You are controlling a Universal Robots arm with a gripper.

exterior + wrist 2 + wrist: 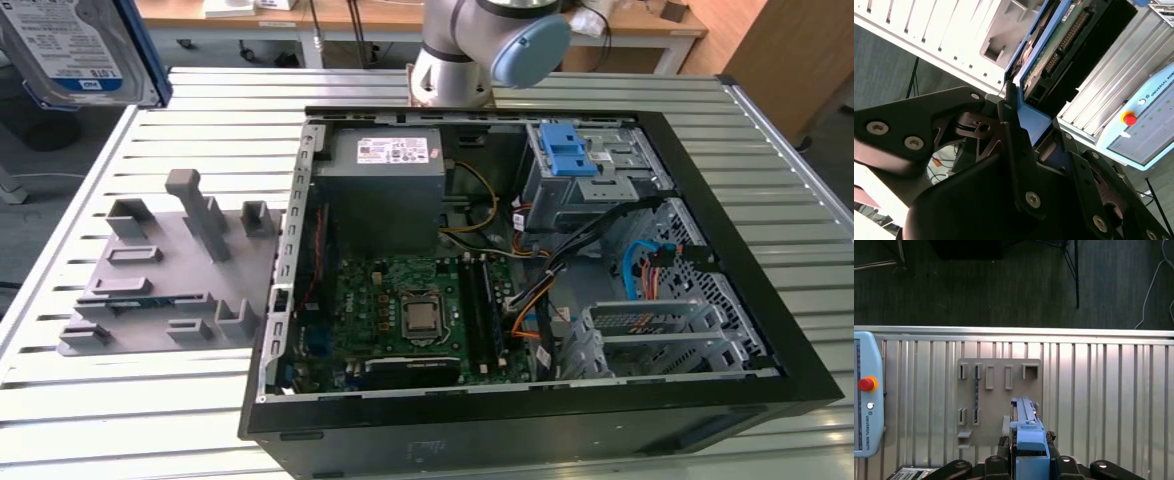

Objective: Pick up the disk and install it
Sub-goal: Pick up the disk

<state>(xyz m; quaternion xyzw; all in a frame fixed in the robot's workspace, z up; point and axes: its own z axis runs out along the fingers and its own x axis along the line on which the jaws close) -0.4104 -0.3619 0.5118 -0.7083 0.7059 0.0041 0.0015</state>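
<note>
The disk [74, 45] hangs high at the exterior view's top left, close to that camera, its white label with a blue band facing out and a blue rail along its edge. In the second wrist view my gripper [1041, 135] is shut on the blue carrier end of the disk [1064, 40], black fingers [1014, 145] pressed against both sides. The first wrist view has the disk [1026, 422] edge-on in the gripper [1031, 460], held above the grey holder fixture [999, 395].
The open computer case [507, 420] lies on the slatted metal table [160, 400], with the drive cage and its blue latches [587, 160] at the back right and the power-supply box [387, 180] beside it. The grey fixture [160, 270] sits left of the case. A teach pendant [866, 405] lies on the table.
</note>
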